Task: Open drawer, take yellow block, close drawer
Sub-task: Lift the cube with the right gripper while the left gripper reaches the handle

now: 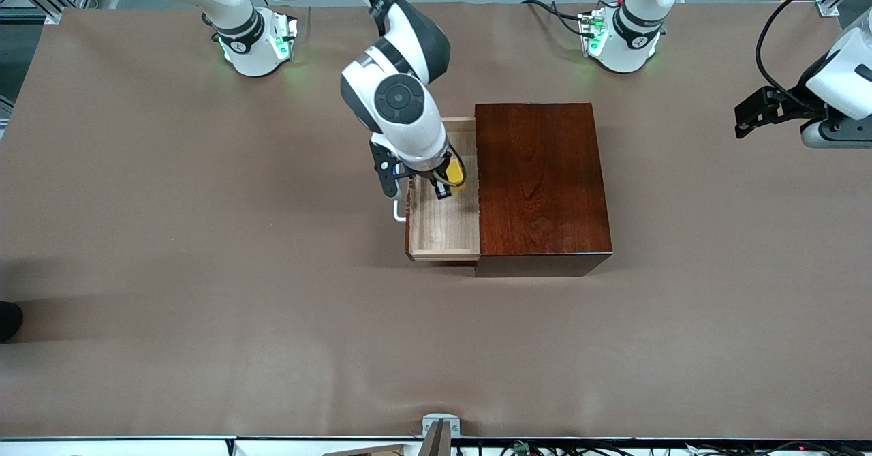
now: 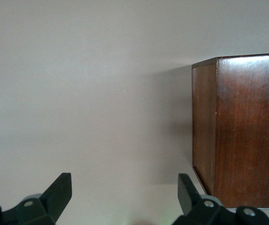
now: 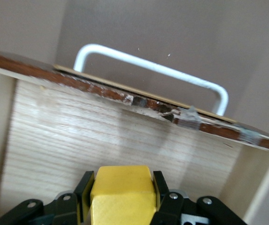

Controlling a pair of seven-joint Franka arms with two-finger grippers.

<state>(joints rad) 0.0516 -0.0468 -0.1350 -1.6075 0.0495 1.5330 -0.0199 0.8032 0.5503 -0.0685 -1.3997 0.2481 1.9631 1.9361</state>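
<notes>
The yellow block is clamped by the right gripper inside the open drawer for lifting out, while the spread-open left gripper waits at three o'clock of the wooden box.

No legible text, label, brand, number or sign was found in any view. The wooden box, the drawer with its white handle, the yellow block and the brown table all showed plain, unmarked surfaces.
</notes>
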